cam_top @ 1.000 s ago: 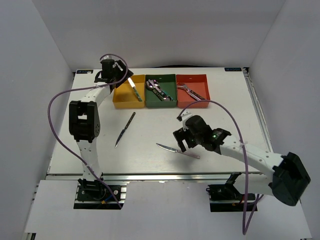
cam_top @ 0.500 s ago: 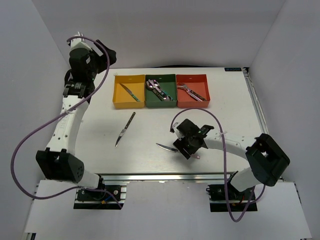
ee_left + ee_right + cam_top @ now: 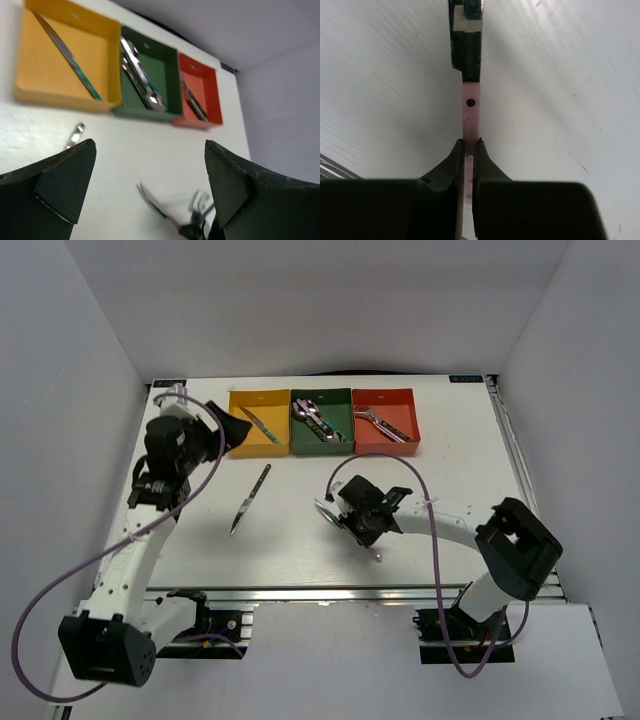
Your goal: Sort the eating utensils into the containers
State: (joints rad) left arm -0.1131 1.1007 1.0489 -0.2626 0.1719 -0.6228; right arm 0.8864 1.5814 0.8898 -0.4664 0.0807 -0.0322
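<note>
Fingers point(image 3: 445, 167) of the low-stretched right arm point(image 3: 450, 515) pinch the pink knife point(image 3: 470, 107).

No readable text anywhere.

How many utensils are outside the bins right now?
2: a knife on the table near the yellow bin, and a pink-handled one pinched in the right fingers. Others may be hidden.

White worktop point(image 3: 290, 540) lies under the left end effector point(image 3: 240, 430) and the right end effector point(image 3: 333, 514). Pale enclosure walls point(image 3: 330, 310) rise beyond and to either side of both. A metal rail point(image 3: 320, 593) runs along the edge on the near side of the right one.
</note>
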